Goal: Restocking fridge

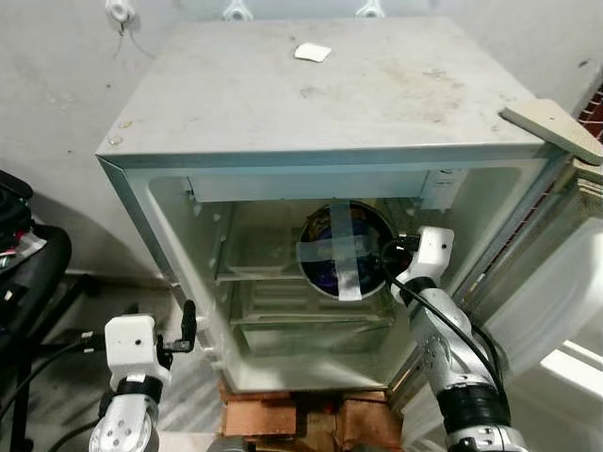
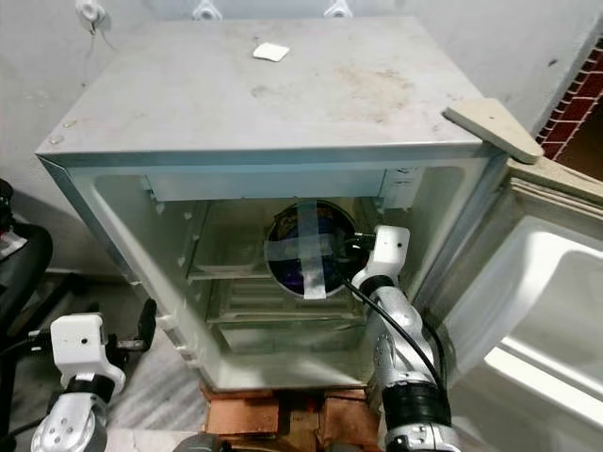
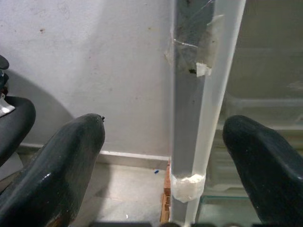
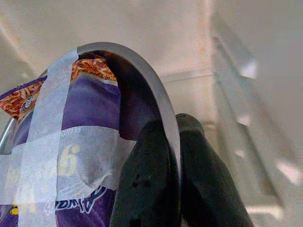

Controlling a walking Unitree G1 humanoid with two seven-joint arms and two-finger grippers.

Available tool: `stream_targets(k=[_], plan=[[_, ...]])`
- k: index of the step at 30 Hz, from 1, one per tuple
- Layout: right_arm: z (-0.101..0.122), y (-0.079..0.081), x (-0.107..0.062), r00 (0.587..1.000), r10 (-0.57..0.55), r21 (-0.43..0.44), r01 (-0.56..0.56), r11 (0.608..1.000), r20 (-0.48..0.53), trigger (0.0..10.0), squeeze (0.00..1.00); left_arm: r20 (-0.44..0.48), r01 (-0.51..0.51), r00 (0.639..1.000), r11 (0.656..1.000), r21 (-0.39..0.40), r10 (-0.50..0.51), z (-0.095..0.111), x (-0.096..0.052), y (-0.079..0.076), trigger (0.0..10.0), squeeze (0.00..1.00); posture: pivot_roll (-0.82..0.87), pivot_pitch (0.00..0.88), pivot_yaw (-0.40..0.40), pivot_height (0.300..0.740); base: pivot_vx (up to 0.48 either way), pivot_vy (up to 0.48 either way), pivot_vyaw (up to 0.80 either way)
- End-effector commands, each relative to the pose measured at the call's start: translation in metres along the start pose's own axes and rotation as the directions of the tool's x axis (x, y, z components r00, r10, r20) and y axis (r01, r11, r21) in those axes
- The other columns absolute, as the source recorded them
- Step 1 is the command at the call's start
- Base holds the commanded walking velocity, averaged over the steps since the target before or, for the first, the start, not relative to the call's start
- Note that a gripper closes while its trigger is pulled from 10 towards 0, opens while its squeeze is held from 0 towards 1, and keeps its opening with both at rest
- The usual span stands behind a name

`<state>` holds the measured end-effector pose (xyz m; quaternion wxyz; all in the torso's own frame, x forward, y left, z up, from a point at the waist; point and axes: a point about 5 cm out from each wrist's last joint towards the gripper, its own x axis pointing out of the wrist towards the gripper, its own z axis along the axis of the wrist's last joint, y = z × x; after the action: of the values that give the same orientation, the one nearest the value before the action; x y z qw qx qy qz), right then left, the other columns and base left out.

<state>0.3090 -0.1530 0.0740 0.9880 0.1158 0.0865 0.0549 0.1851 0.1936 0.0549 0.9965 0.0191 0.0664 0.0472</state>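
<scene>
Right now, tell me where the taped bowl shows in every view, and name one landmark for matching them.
Left eye view: bowl mid-frame, inside the fridge, at the right pincer.
Right eye view: bowl mid-frame, same place.
Left wrist view: no bowl here; the fridge's front edge runs between the open left pincer.
Right wrist view: bowl fills the left, rim pinched.
Landmark: the bowl's tape cross.

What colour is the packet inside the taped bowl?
Mostly purple, with orange at the top, under a cross of pale tape. The packet in the bowl shows best in the right wrist view.

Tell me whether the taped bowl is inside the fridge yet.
Inside: the taped bowl sits within the fridge opening, above its shelf, right gripper pinching its rim.
</scene>
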Motion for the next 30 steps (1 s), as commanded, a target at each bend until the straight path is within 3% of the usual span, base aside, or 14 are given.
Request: stream_targets(k=[1,4,10,21,27,30], plan=[[0.008,-0.001,0.003,0.999,-0.023,-0.020,0.024,1.000,0.035,10.0,0.00,-0.011,-0.017,1.000,1.000,0.003,0.017,0.000,-0.005,0.003,10.0,0.00,0.05,0.093,0.009,0.735,0.000,0.000,0.00],[0.007,-0.002,0.013,0.994,-0.109,-0.014,0.110,0.994,0.015,10.0,0.00,-0.045,-0.011,0.999,1.000,0.013,0.011,-0.004,-0.021,0.003,10.0,0.00,0.07,0.123,0.003,0.735,0.000,0.000,0.00],[0.008,0.000,0.027,0.986,-0.168,-0.006,0.168,0.986,-0.013,10.0,0.00,-0.065,-0.012,0.998,1.000,0.028,0.014,-0.006,-0.037,0.002,10.0,0.00,0.13,0.146,-0.011,0.735,0.000,0.000,0.00],[0.012,0.013,0.052,0.943,-0.315,0.043,0.321,0.946,-0.106,10.0,0.00,-0.064,-0.028,0.997,0.999,0.030,0.030,0.000,-0.037,0.002,10.0,0.00,0.16,0.152,-0.025,0.735,0.000,0.000,0.00],[0.019,0.019,0.060,0.925,-0.346,0.309,0.379,0.872,-0.157,10.0,0.00,-0.070,-0.020,0.997,1.000,0.022,0.022,0.000,-0.036,-0.001,10.0,0.00,0.17,0.147,-0.029,0.735,0.000,0.000,0.00],[0.022,0.027,0.064,0.937,-0.302,0.487,0.350,0.800,-0.177,10.0,0.00,-0.071,-0.019,0.997,1.000,0.020,0.021,0.001,-0.033,-0.002,10.0,0.00,0.17,0.145,-0.028,0.735,0.000,0.000,0.00]])
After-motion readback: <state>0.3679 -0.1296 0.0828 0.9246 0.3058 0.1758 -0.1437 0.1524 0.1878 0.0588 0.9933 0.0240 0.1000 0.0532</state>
